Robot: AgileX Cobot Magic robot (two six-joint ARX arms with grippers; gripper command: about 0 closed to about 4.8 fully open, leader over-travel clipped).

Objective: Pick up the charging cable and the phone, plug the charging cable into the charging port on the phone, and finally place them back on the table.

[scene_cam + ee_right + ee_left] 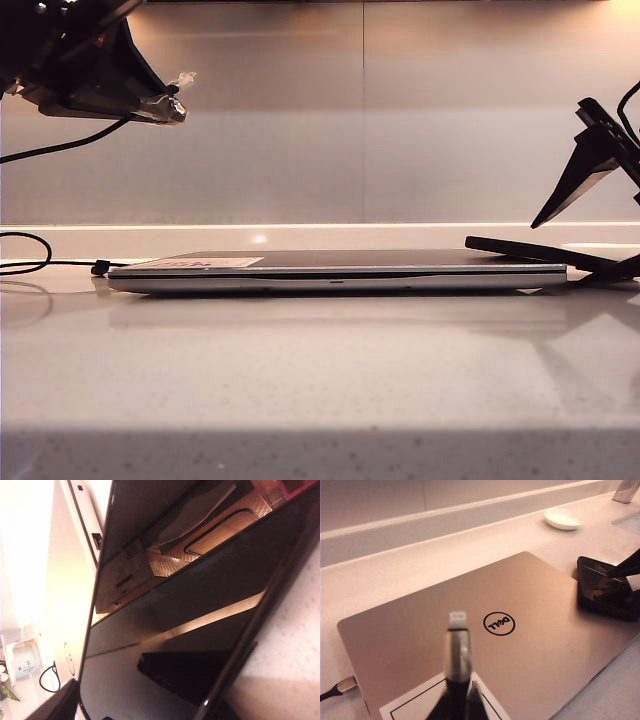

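Observation:
The charging cable's silvery plug (457,647) sticks out of my left gripper (462,706), which is shut on it high above the left end of the silver laptop (340,272). In the exterior view this gripper (165,106) hangs at the upper left, and the black cord (30,262) with its bead (100,267) trails over the table (320,380). The phone (525,251) lies tilted, propped on the laptop's right edge. My right gripper (578,246) stands open astride it, one finger on each side. The phone's dark screen (175,630) fills the right wrist view, between the fingers (55,702).
A white dish (564,518) sits beyond the laptop (485,645) near the raised back strip (320,238). Another cable end (342,685) is plugged into the laptop's side. The wall rises close behind.

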